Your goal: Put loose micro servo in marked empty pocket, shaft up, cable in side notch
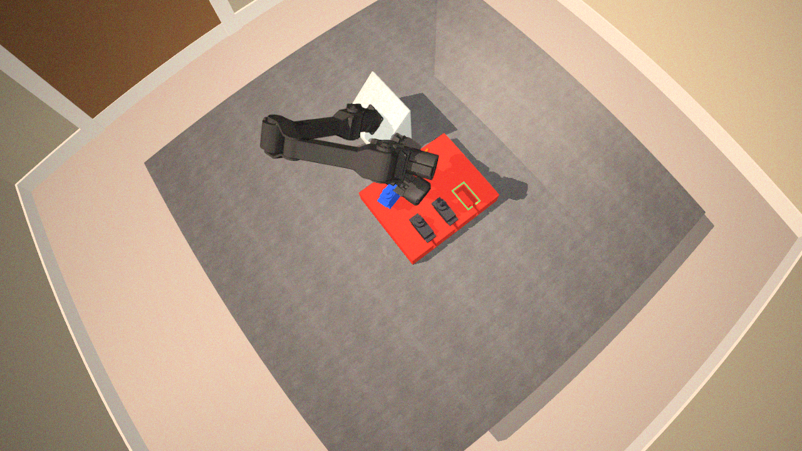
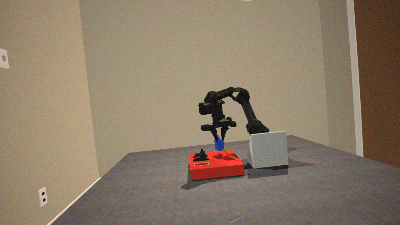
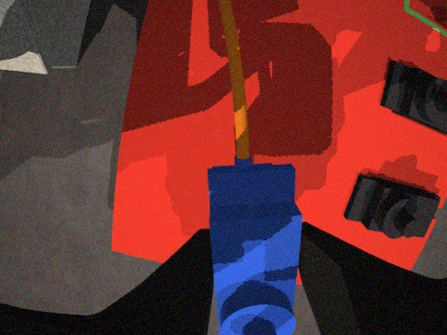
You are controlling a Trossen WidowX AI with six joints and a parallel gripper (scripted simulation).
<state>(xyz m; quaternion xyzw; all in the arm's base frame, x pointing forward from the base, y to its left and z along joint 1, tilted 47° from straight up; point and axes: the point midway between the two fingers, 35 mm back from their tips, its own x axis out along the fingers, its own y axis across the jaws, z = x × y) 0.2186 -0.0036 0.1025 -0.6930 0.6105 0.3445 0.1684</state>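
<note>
The blue micro servo (image 1: pixel 387 196) (image 2: pixel 218 143) (image 3: pixel 253 248) is held just above the back edge of the red deck (image 1: pixel 409 235) (image 2: pixel 218 169) (image 3: pixel 162 174), shaft end up. Its orange cable (image 3: pixel 235 69) (image 2: pixel 229 154) trails across the deck. My gripper (image 2: pixel 220 139) (image 3: pixel 253 237) is shut on the servo, with one black finger on each side of its body. The green-outlined empty pocket (image 1: pixel 465 195) (image 2: pixel 201 163) lies at the deck's far end, beyond two black servos (image 1: pixel 421 225) (image 1: pixel 444 211) (image 3: pixel 391 205) (image 3: pixel 415 96) seated in their pockets.
A pale grey block (image 1: pixel 386 109) (image 2: pixel 268 152) that bears the arm's base stands right beside the deck. The deck rests on a dark grey table (image 1: pixel 336 314) (image 2: pixel 279 192). Walls enclose the room.
</note>
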